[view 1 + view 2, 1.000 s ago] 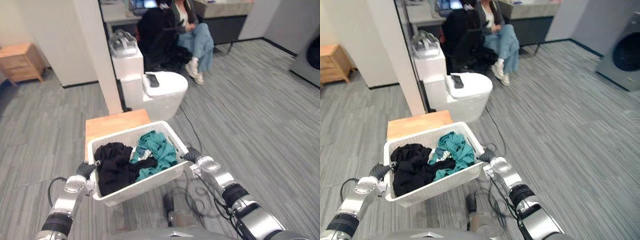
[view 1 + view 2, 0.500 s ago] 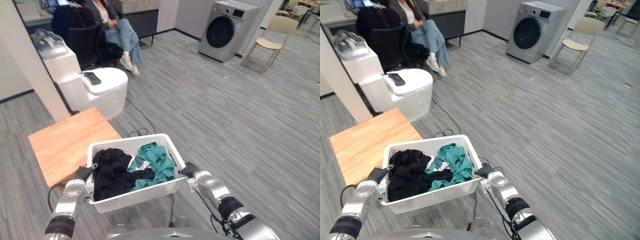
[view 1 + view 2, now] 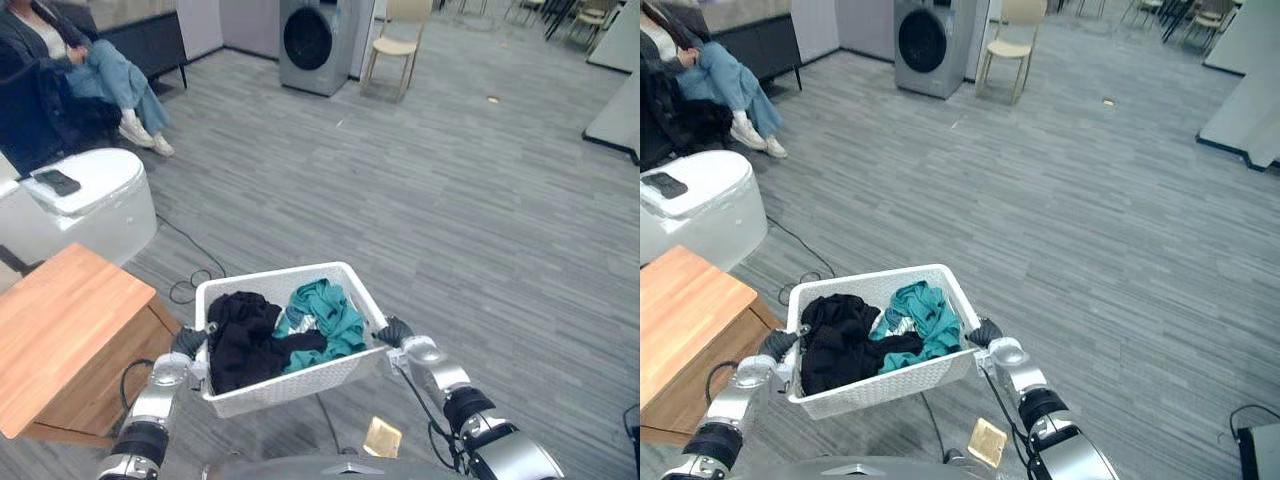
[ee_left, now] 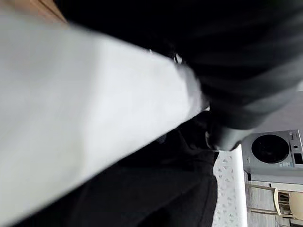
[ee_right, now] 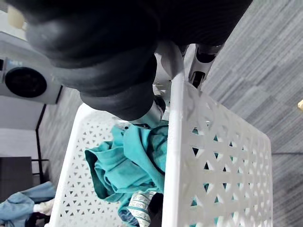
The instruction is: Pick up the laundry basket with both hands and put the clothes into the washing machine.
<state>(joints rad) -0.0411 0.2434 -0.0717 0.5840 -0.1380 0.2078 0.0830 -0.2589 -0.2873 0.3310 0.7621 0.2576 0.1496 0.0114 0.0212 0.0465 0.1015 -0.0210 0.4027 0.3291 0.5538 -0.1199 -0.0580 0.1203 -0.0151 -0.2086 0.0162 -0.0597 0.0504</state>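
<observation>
The robot is holding the white laundry basket [image 3: 300,375] up off the floor in front of itself, one hand at each end. The left hand [image 3: 190,342] is hooking over the basket's left rim, with its dark cover pressing against the white edge. The right hand [image 3: 392,332] is holding the right rim, with fingers on the outside wall and the thumb reaching down inside by the clothes. Both hands are keeping their hold on the basket.

The clothes are lying inside it. A heap of black clothes [image 3: 240,340] is filling the robot's left half. A bundle of teal clothes [image 3: 325,312] is sitting in the right half, touching the black heap along the middle, and a bit of patterned fabric is showing between them.

A low wooden surface [image 3: 60,330] is standing near the basket on the robot's left. Beyond it, a white rounded unit [image 3: 85,205] is carrying a dark flat object [image 3: 57,182] on top.

A person [image 3: 105,75] in jeans is sitting further back on that side. The washing machine [image 3: 312,45] is standing well away across the grey plank floor [image 3: 480,230], with its dark round door facing the room. A pale chair [image 3: 392,45] is just beside it. A small tan square [image 3: 381,437] is lying on the floor below the basket's right end.
</observation>
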